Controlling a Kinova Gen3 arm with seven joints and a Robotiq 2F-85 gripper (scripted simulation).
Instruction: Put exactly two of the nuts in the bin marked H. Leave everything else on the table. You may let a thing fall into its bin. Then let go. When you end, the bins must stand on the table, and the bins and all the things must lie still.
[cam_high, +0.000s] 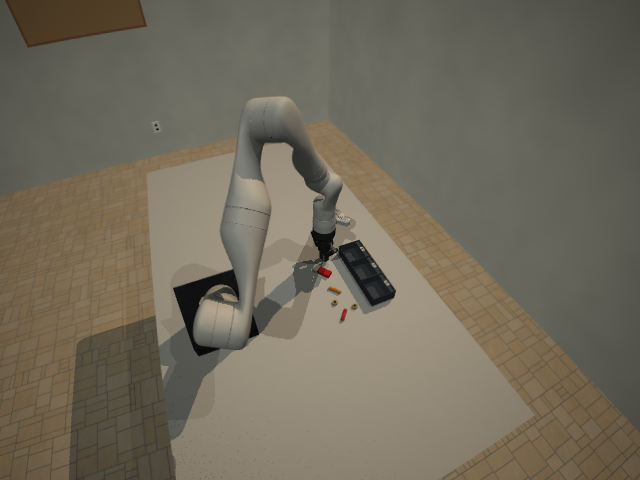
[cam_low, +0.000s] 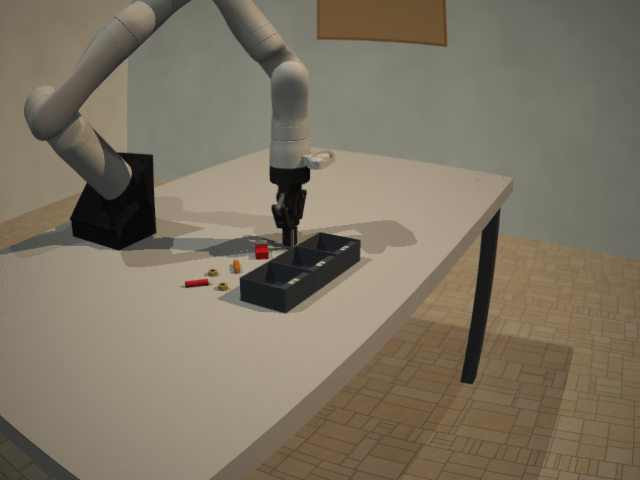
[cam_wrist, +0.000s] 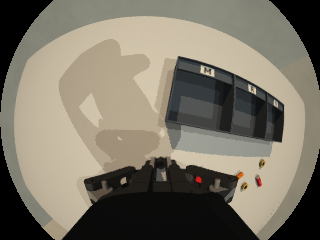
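My gripper (cam_high: 323, 262) (cam_low: 290, 243) (cam_wrist: 160, 163) is down at the table, shut on a dark nut (cam_wrist: 161, 161) that shows between the fingertips in the wrist view. The top and exterior views hide the nut behind the fingers. One brass nut (cam_high: 354, 306) (cam_low: 222, 286) (cam_wrist: 262, 163) lies on the table near the bins. Another brass nut (cam_high: 334, 302) (cam_low: 212, 272) (cam_wrist: 244, 186) lies a little farther from them. The end bin (cam_high: 383, 298) (cam_low: 262, 294) (cam_wrist: 275, 103), nearest the brass nuts, has a small label that looks like H. It shows no contents.
A red block (cam_high: 324, 272) (cam_low: 261, 252) (cam_wrist: 198, 179) lies close beside my fingers. An orange piece (cam_high: 334, 290) (cam_low: 236, 266) (cam_wrist: 240, 175) and a red cylinder (cam_high: 343, 314) (cam_low: 196, 283) (cam_wrist: 259, 181) lie beyond it. Bin R (cam_wrist: 252, 89) adjoins the end bin, and bin M is beyond R.
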